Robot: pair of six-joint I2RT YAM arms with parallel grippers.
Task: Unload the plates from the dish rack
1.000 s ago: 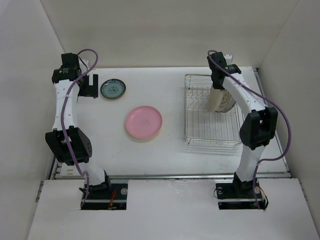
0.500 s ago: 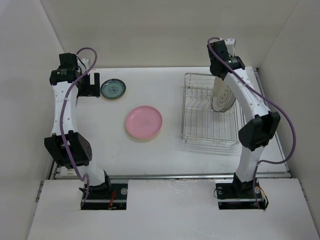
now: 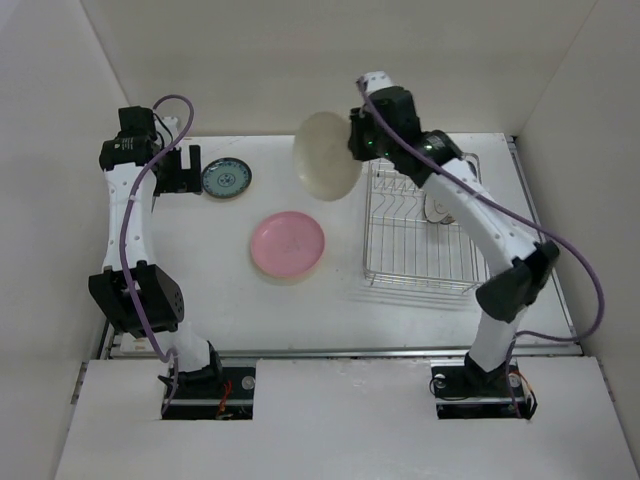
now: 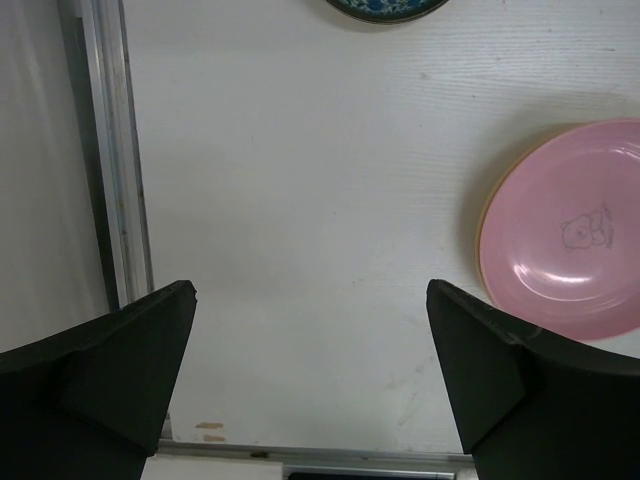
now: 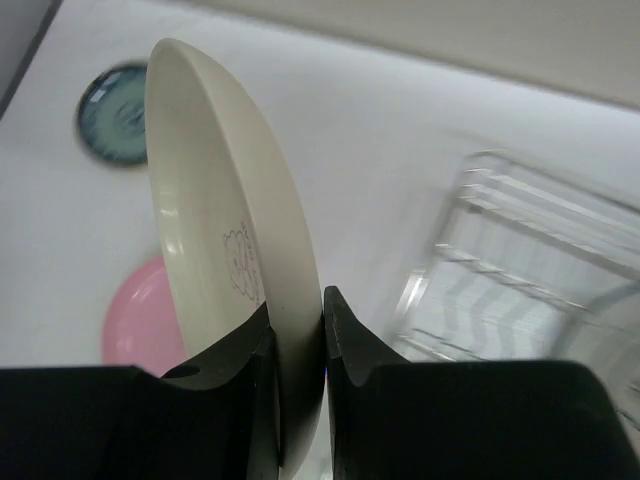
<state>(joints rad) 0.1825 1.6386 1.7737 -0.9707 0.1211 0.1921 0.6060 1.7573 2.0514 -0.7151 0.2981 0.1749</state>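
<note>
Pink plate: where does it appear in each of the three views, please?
Top external: the pink plate lies left of centre.
Left wrist: pink plate at the right edge, cut off by the frame.
Right wrist: pink plate at lower left, partly behind the cream plate.
Shared landmark: the teal plate.

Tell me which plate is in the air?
The cream plate, pinched by the right gripper. The pink plate and teal plate lie on the table; a white plate stands in the rack.
</note>
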